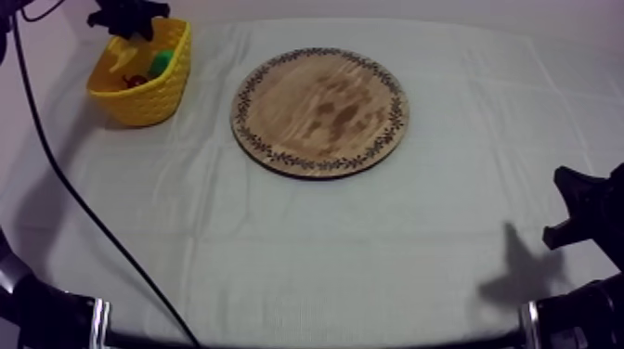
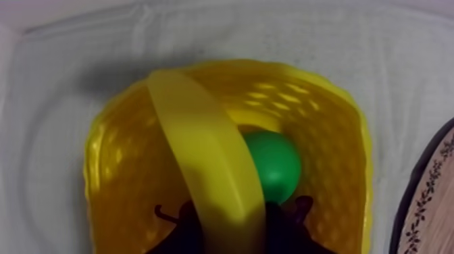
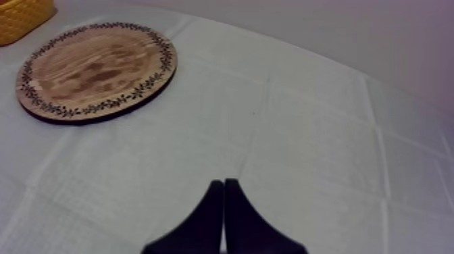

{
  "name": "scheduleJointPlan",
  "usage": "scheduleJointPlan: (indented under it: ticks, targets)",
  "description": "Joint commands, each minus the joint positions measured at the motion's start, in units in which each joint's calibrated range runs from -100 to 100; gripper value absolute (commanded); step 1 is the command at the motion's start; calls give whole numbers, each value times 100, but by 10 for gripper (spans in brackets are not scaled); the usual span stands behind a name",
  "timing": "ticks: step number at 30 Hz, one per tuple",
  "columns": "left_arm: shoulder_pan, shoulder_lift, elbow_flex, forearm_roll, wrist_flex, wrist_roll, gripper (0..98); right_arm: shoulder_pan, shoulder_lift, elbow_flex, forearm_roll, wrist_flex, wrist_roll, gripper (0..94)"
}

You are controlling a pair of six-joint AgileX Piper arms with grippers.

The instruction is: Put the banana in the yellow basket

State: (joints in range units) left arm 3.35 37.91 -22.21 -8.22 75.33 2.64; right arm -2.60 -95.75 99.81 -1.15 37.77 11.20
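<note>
Our left gripper [image 2: 233, 219] hangs over the yellow basket [image 2: 324, 135] at the board's [image 1: 320, 111] ten o'clock, clamping the banana [image 2: 203, 155], whose length points down inside. Our right gripper [image 3: 223, 188] rests pressed together, empty.

Top and right wrist views share the board [image 1: 320, 111].

Grey-white cloth [image 1: 306, 251] stretches right across the table, and it's creased into faint squares. Up at the far left corner sits a green pear [image 2: 271, 165], round and glossy. Just beside it there's a small red fruit [image 1: 136, 81], dark and partly hidden. A dark shadow [image 1: 522, 274] lies on the cloth at the near right.
</note>
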Motion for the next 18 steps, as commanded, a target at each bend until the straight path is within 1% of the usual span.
scheduleJointPlan:
  ticks: [1, 3, 4, 6, 9, 11, 14, 18]
  targets:
    - [-4, 35, 3, -10, -10, -2, 203, 0, 0, -3, 0, -3, 1, 3]
    - [-9, 59, 1, -12, -7, -15, 220, 0, 0, -3, 0, -3, 1, 3]
    - [-10, 60, 1, -9, -3, -17, 257, 0, 0, -3, 0, -3, 1, 3]
    - [-23, 42, 4, 34, 30, -86, 384, 0, 0, -3, 0, -3, 1, 3]
    - [-62, -25, 42, 166, 129, -328, 605, 0, 0, -3, 0, -3, 1, 3]
    - [-83, -79, 49, 249, 187, -455, 699, 0, 0, -3, 0, -3, 1, 3]
    - [-99, -159, 57, 316, 205, -523, 758, 0, 0, -3, 0, -3, 1, 3]
    - [-103, -265, 126, 323, 103, -447, 754, 0, 0, -3, 0, -3, 1, 3]
